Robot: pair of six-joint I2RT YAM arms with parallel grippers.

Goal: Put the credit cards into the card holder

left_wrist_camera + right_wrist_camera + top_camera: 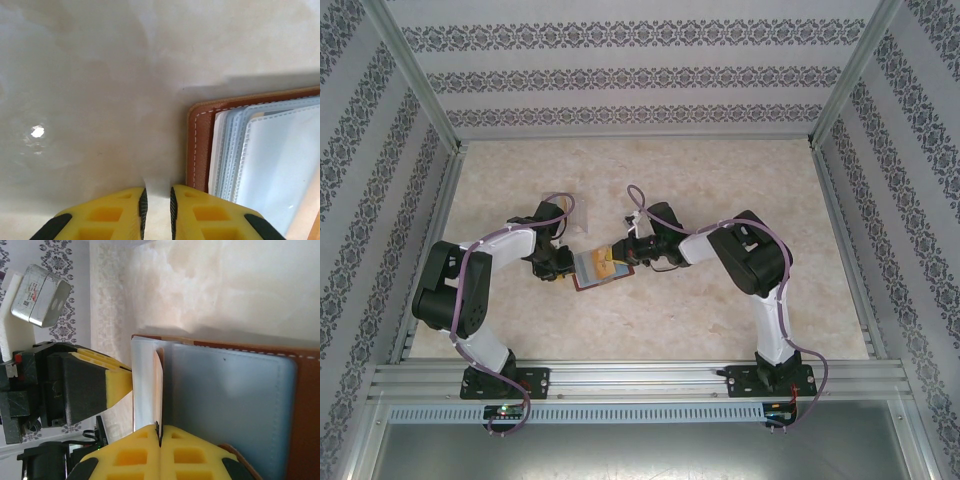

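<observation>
Brown leather card holder (pixel 305 400) open; right claw (pixel 160 430) tight on orange-tan card (pixel 159 385), left claw (pixel 157 194) narrow; camera label (pixel 35 290) illegible.

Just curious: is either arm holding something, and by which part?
The right tool pinches the orange-tan card by the edge nearest it, at the open card holder. The left tool does not grip the holder.

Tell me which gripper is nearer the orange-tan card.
Right. The right gripper is shut on the orange-tan card over the card holder; the left gripper sits at the holder's opposite edge.
</observation>
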